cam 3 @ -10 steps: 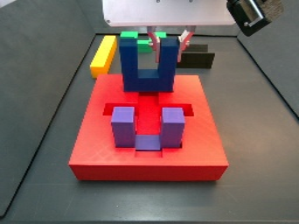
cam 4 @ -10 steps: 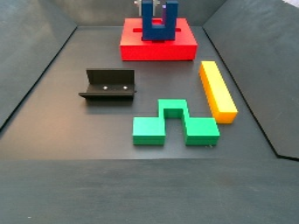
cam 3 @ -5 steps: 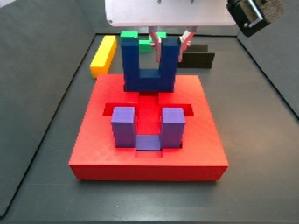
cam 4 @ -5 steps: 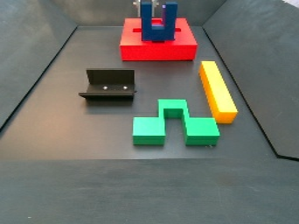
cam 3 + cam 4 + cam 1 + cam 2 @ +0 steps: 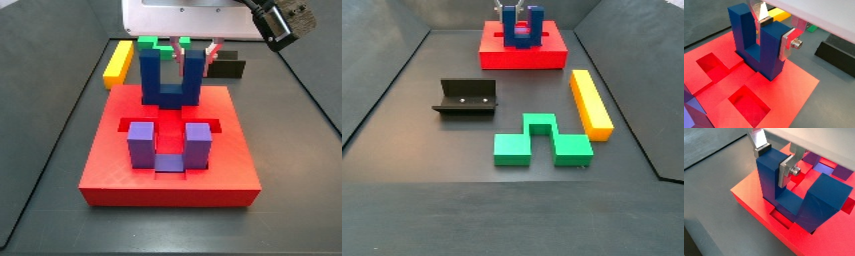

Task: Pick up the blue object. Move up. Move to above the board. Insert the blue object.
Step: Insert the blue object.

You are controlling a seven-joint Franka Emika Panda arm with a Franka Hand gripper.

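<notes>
Blue object (image 5: 170, 82) dark navy, plain. Board (image 5: 107, 160) bright red all over, recesses the same red. Purple block (image 5: 170, 146) lighter violet. Green block (image 5: 539, 143) plain green. Yellow bar (image 5: 589, 102) orange-yellow. Fixture (image 5: 465, 97) black. Floor (image 5: 422, 190) dark grey. Gripper (image 5: 774, 159) over the board's far end: silver fingers (image 5: 787, 169), white body above.

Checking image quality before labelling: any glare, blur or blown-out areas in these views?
In both wrist views the pale gripper body is soft along the frame edge, and the purple block close to the lens looks soft. The gripper, shut on one prong of the blue object on the board, is sharp. In a side view the floor shows soft sheen, no hard glare.
</notes>
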